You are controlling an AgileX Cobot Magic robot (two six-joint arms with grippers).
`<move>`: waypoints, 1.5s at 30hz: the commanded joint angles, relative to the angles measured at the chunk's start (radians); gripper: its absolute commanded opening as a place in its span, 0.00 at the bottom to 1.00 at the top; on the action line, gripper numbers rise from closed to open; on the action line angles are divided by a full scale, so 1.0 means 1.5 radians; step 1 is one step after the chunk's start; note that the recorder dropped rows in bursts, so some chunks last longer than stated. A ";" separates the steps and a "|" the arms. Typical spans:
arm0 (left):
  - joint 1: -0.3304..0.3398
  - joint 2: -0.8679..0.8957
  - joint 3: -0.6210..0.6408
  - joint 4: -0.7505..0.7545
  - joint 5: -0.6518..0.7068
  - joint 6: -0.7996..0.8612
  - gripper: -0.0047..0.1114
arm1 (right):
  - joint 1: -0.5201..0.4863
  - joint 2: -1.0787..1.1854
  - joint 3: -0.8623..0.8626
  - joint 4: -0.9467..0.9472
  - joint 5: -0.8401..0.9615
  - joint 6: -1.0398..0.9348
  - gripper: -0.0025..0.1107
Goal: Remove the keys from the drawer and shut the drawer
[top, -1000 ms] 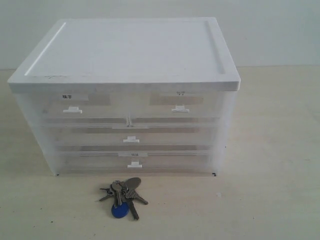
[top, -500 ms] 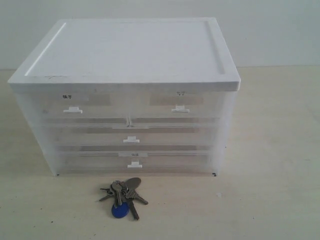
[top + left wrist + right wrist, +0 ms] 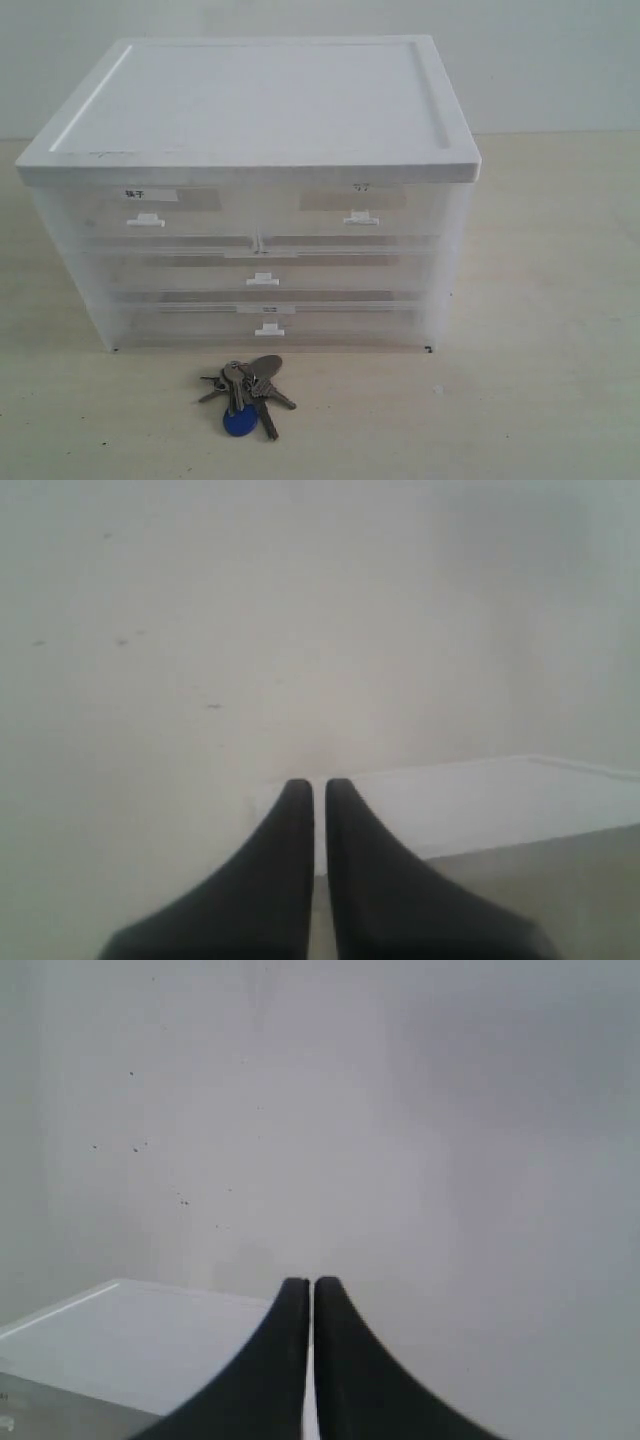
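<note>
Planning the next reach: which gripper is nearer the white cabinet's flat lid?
Left, probably: the left gripper, jaws shut, hangs lower, and the flat white lid looks a bit larger in its view. The right gripper, shut, sees the lid smaller, farther off.

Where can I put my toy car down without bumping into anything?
The table is bare right of the drawer cabinet, and in front of it on both sides of the keys. The cabinet's flat white top is bare too. It's only crowded at the front middle, where the keys lie.

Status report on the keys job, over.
Left gripper shut, empty. Right gripper shut, empty. Keys out on table, drawer closed. Nothing in the way.
</note>
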 commanded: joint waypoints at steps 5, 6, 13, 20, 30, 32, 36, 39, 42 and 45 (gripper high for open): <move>0.209 -0.002 0.005 -0.018 0.166 -0.034 0.08 | 0.002 -0.001 -0.004 -0.002 -0.008 0.000 0.02; 0.209 -0.002 0.005 0.002 0.200 -0.034 0.08 | 0.002 -0.001 -0.004 -0.002 -0.008 0.000 0.02; 0.209 -0.002 0.005 0.035 0.319 -0.023 0.08 | 0.002 -0.001 -0.004 -0.002 -0.008 0.000 0.02; 0.209 -0.002 0.005 0.035 0.349 -0.023 0.08 | 0.002 -0.001 -0.004 -0.002 -0.009 0.000 0.02; 0.209 -0.002 0.005 0.035 0.349 -0.023 0.08 | 0.002 -0.001 -0.004 -0.002 -0.009 0.000 0.02; 0.209 -0.002 0.005 0.035 0.349 -0.023 0.08 | 0.002 -0.001 -0.004 -0.002 -0.009 0.000 0.02; 0.209 -0.002 0.005 0.035 0.349 -0.023 0.08 | 0.002 -0.001 -0.004 -0.002 -0.009 0.000 0.02; 0.209 -0.002 0.005 0.035 0.349 -0.023 0.08 | 0.002 -0.001 -0.004 -0.002 -0.009 0.000 0.02; 0.209 -0.002 0.005 0.035 0.349 -0.023 0.08 | 0.002 -0.001 -0.004 -0.002 -0.009 0.000 0.02; 0.209 -0.002 0.005 0.035 0.349 -0.023 0.08 | 0.002 -0.001 -0.002 -0.002 -0.009 -0.005 0.02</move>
